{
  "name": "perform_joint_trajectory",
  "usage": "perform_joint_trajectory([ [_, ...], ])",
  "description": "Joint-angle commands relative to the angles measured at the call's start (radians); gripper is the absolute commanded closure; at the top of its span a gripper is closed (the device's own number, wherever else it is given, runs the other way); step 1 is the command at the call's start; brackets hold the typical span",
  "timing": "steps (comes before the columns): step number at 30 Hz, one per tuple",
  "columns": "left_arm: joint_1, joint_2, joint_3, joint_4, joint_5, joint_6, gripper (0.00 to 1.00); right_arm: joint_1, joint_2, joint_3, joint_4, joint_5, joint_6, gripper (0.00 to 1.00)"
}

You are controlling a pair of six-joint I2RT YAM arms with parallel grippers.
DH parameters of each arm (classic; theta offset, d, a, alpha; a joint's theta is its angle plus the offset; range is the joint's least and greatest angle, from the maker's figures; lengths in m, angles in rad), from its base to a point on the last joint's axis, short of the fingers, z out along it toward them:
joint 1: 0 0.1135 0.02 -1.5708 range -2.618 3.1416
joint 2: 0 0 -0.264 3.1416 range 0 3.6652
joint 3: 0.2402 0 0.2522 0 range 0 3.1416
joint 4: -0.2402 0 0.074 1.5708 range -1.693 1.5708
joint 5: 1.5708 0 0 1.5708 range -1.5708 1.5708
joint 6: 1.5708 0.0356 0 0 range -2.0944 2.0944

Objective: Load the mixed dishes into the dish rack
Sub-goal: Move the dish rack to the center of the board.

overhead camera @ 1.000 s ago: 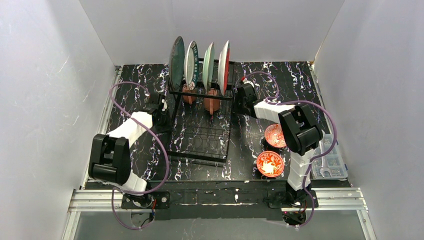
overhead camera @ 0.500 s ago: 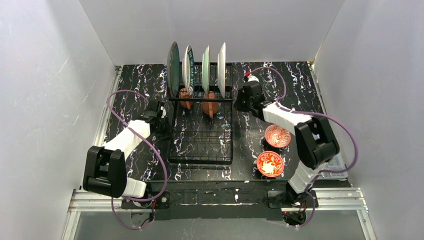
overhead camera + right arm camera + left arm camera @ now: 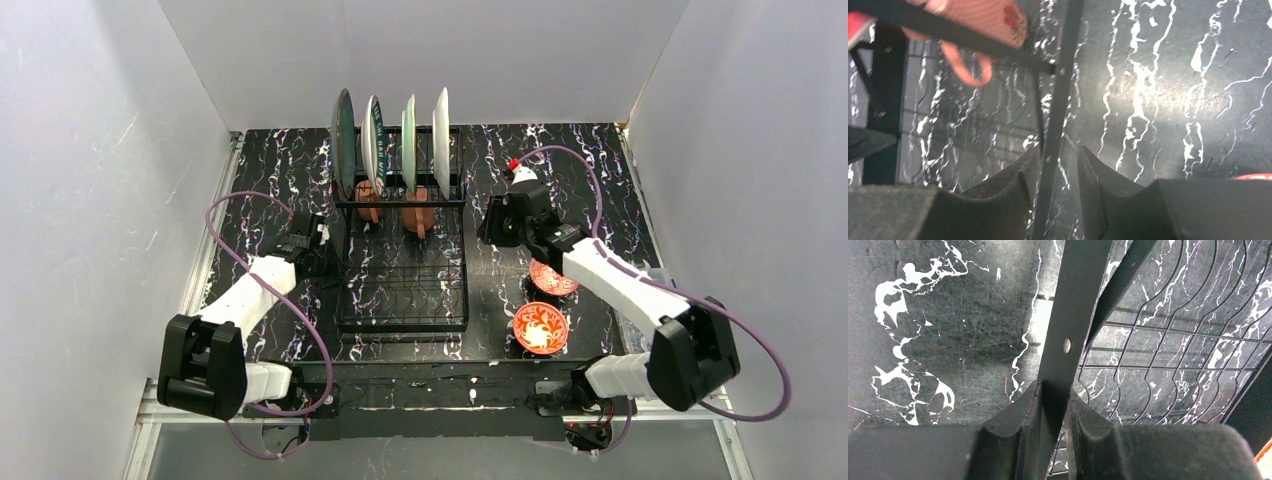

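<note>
The black wire dish rack (image 3: 400,300) stands square on the marbled table. Several plates stand upright in its far slots: dark teal (image 3: 343,145), patterned white (image 3: 372,140), pale green (image 3: 408,130) and white (image 3: 441,128). Two terracotta mugs (image 3: 418,212) hang below them; one mug (image 3: 983,20) shows in the right wrist view. My left gripper (image 3: 322,242) is shut on the rack's flat left side bar (image 3: 1068,340). My right gripper (image 3: 490,225) is clear of the right side bar (image 3: 1060,95), jaws apart. Two red-patterned bowls (image 3: 540,328) sit right of the rack, the farther one (image 3: 548,278) partly under my right arm.
A clear plastic parts box (image 3: 632,335) lies at the table's right edge, partly under my right forearm. White walls close in the table on the left, back and right. Purple cables loop from both arms.
The rack has swung from skewed to square with the table, plates now edge-on. My right gripper has opened off the rack's bar, and the right arm has stretched out to the right.
</note>
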Motion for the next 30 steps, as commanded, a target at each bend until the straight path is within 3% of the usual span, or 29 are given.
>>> perform_joint_trajectory([
  [1, 0.006, -0.079, -0.008, 0.003, 0.087, -0.079, 1.0, 0.069, -0.096, -0.003, -0.118, -0.015, -0.006, 0.56],
  [13, 0.007, -0.121, -0.022, 0.017, 0.092, -0.095, 1.0, 0.319, -0.083, -0.043, -0.187, 0.145, 0.088, 0.54],
  [24, 0.006, -0.163, -0.048, 0.012, 0.084, -0.093, 1.0, 0.408, -0.058, -0.06, -0.236, 0.298, 0.125, 0.53],
  [30, 0.006, -0.154, -0.055, 0.03, 0.097, -0.104, 1.0, 0.409, -0.029, -0.099, -0.203, 0.29, 0.146, 0.52],
])
